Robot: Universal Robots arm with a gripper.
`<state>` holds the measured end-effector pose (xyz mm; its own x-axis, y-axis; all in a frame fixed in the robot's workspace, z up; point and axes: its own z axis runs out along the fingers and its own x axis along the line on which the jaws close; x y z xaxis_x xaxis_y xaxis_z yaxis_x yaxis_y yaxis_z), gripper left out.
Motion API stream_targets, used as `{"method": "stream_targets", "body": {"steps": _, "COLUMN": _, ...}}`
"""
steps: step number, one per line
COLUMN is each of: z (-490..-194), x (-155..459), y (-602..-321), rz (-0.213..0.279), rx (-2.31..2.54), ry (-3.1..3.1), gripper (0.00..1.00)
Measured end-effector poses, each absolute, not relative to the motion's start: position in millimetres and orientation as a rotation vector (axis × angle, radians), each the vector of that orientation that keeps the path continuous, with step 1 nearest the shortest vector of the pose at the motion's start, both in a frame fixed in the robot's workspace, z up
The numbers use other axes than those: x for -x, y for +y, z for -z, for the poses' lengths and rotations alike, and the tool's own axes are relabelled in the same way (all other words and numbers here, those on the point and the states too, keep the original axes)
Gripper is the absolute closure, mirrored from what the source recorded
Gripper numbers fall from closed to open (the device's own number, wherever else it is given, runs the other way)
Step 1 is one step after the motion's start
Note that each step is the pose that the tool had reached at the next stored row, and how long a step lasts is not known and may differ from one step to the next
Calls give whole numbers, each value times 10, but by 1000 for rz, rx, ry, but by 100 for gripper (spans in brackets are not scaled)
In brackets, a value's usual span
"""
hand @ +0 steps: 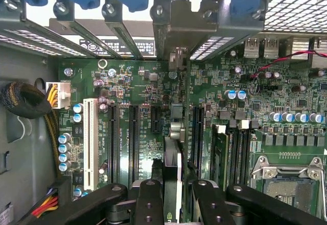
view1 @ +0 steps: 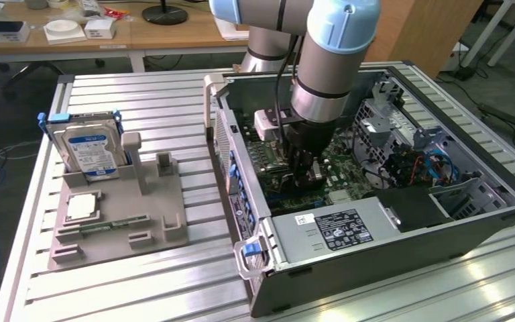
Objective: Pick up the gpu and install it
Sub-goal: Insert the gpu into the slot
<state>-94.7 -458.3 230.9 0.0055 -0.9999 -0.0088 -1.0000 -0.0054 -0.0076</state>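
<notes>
The end effector (view1: 304,176) is reaching down inside the open computer case (view1: 472,221), which is lying on its side on the bench (view1: 132,94). The gpu (hand: 172,179) is standing on edge between its fingers (hand: 149,199), directly over the motherboard (hand: 138,82), with expansion slots (hand: 113,143) lying on either side of it. The power supply (view1: 338,231) is sitting in the case just beside the end effector. Well apart from it, outside the case, a parts tray (view1: 119,221) is resting on the bench, with a hard drive (view1: 86,149) standing upright in it.

exterior view high, angled down, wrist view close, both showing motherboard (view1: 347,181) (hand: 148,97)
</notes>
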Motion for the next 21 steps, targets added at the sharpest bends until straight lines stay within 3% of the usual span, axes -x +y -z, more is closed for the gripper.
{"method": "stream_targets", "body": {"steps": 12, "z": -2307, "x": 953, "y": -4582, "rz": -4, "rx": 2218, "ry": 2208, "gripper": 73}}
{"method": "stream_targets", "body": {"steps": 14, "z": -2316, "x": 950, "y": -4583, "rz": -2, "rx": 2218, "ry": 2208, "gripper": 72}}
{"method": "stream_targets", "body": {"steps": 15, "z": -2323, "x": 947, "y": -4583, "rz": -2, "rx": 2219, "ry": 2207, "gripper": 66}}
{"method": "stream_targets", "body": {"steps": 21, "z": -2399, "x": 946, "y": -4583, "rz": -1, "rx": 2219, "ry": 2207, "gripper": 66}}
